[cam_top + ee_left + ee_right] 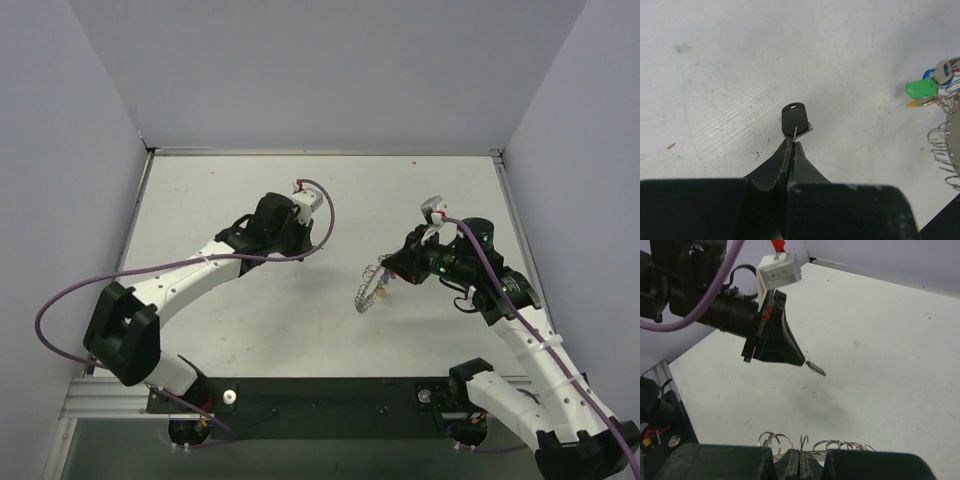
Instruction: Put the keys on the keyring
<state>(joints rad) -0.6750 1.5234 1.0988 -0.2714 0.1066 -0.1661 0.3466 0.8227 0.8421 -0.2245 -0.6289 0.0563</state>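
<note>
A small silver key with a black plastic head (793, 118) is pinched by its blade in the left gripper (792, 142). The jaws are closed to a sliver on it, w/ the head pointing away from the wrist. In the right wrist view the key is seen held off the scuffed white table (740, 65), w/ a shadow below it.

The large silvery metal keyring of toothed wire loops (369, 288) is clamped in the right gripper (800, 460), which is likewise closed tight. The ring is lifted near the table's centre, to the right of the key and apart from it. A green-headed key (920, 89), a blue-headed key (928, 74) and a yellow-headed key (916, 103) are clustered near the ring's gripped end, apparently already on it.

Step in hand, as judged: the black key's head hole is to be brought to a free wire end and threaded. The hole should be turned to face the wire, i.e. a head-first approach, w/ the ring held steady. The grip on the blade is thin, so twist or slip is likely if the head is pushed hard vs. the wire. Light contact and a slow feed are advised. Which loop end is open cannot be told.
</note>
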